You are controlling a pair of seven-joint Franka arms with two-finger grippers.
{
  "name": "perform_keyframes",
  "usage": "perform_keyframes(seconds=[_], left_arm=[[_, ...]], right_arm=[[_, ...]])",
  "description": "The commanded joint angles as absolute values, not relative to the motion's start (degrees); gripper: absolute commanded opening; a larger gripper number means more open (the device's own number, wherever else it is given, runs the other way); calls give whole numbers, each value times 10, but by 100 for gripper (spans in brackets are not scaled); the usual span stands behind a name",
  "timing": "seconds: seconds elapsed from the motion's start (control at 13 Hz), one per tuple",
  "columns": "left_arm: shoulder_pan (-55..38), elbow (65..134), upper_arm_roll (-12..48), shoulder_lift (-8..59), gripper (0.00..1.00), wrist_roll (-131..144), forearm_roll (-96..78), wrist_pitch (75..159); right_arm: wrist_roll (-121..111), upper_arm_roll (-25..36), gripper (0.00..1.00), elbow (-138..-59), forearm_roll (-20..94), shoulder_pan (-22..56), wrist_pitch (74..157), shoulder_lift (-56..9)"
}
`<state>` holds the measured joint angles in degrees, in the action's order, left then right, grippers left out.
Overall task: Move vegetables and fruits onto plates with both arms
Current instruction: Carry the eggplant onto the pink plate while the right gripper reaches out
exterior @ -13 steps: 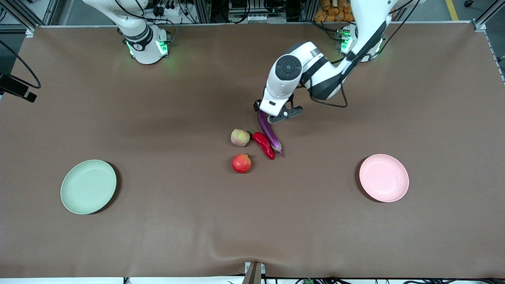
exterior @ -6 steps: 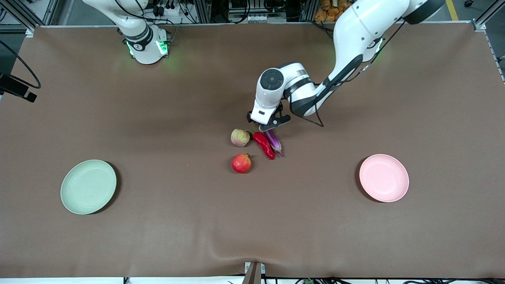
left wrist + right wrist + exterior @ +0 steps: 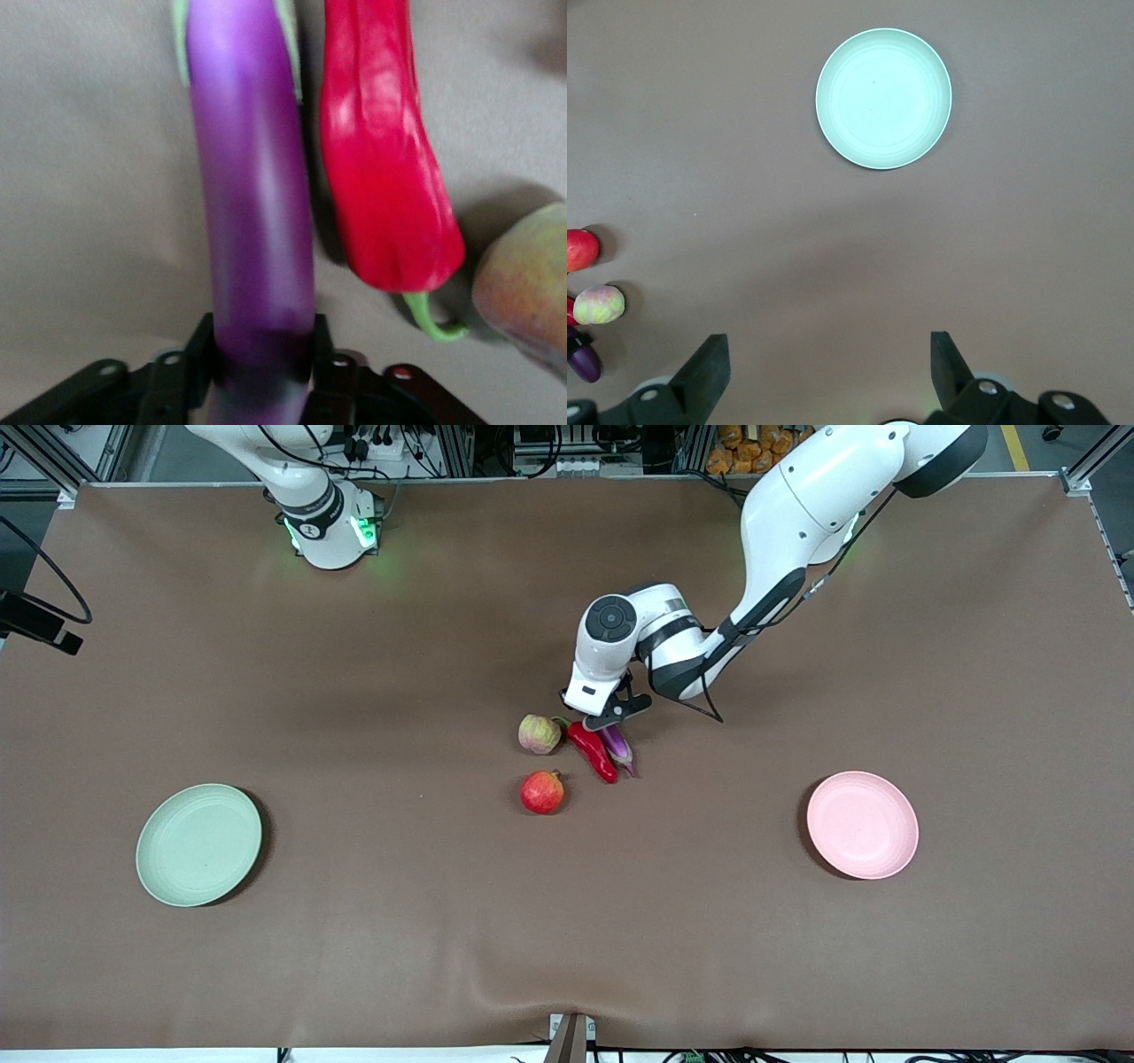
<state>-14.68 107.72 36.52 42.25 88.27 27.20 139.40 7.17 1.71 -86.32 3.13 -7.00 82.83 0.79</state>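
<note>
The purple eggplant (image 3: 619,747) lies mid-table beside the red chili pepper (image 3: 592,751). My left gripper (image 3: 610,716) is down on the eggplant's end farther from the front camera. In the left wrist view its fingers (image 3: 200,343) press both sides of the eggplant (image 3: 252,177), with the chili (image 3: 385,159) and the apple (image 3: 530,292) alongside. The apple (image 3: 539,733) and the red pomegranate-like fruit (image 3: 541,792) lie beside the chili. My right gripper (image 3: 829,354) is open and empty, high over bare cloth, and waits. The green plate (image 3: 198,844) and the pink plate (image 3: 862,825) hold nothing.
A brown cloth (image 3: 567,921) covers the table, with a slight wrinkle at its front edge. The right arm's base (image 3: 323,514) stands at the table's back edge. The right wrist view shows the green plate (image 3: 883,97) and the fruits (image 3: 579,250) at its margin.
My left arm has swung toward the vegetables and come down, so that its gripper now covers and grips the eggplant's end. The fruits, the chili and the plates have not moved.
</note>
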Motion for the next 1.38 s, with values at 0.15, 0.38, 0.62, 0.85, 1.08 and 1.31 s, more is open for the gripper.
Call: perform_keyframes(seconds=[0.15,0.38,0.62,0.85,1.08,1.31], left_arm=[[-97,1079,366,335,0,863,290,1262],[-36,1078,367,287,0,793,286,1203],[65,1076,379,285,0,665,278,1199],[164,1078,385,286,0,510,278,1193],[233,1087,385,292,0,380,278,1187],[275,1097,382,295,0,305,288,1187]], right_arm=[[69,15,100,-855,40,-74,824,5],[69,15,100,-855,40,-74,824,5],[69,14,100,-855,40,-69,826,4],[70,14,100,-855,40,-25,827,-1],[72,14,100,-853,40,36,828,-23],[72,14,100,-843,48,86,842,-54]])
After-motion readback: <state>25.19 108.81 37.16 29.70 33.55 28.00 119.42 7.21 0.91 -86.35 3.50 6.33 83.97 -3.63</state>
